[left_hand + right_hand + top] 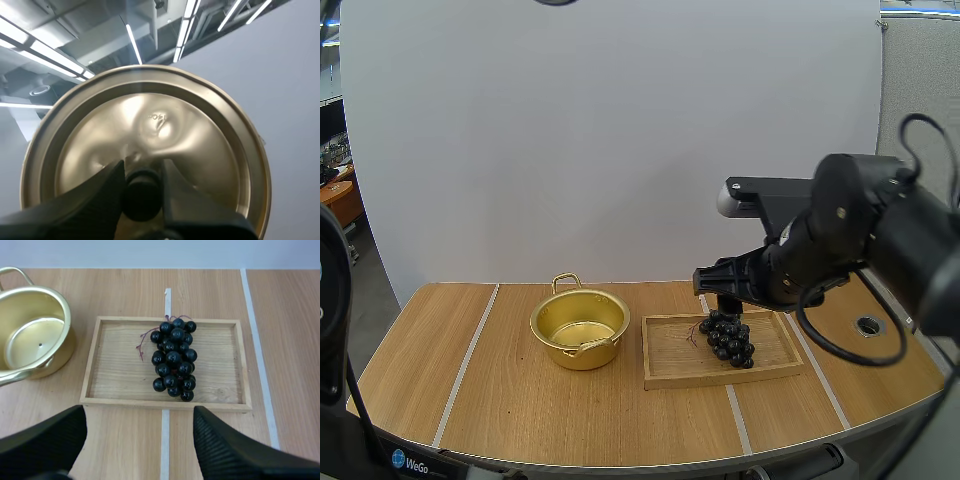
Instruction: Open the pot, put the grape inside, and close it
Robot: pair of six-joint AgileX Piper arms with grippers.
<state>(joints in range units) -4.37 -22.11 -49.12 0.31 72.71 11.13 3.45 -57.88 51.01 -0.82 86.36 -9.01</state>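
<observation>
Even brightness; perhaps glare on lid (200, 145)

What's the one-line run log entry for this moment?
pot: open, empty | lid: knob pinched in left fingers | grapes: on wooden tray | right fingers: open above grapes

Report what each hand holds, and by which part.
The left hand grips the lid by its black knob. The right hand is open over the tray with the grapes, holding nothing.
</observation>
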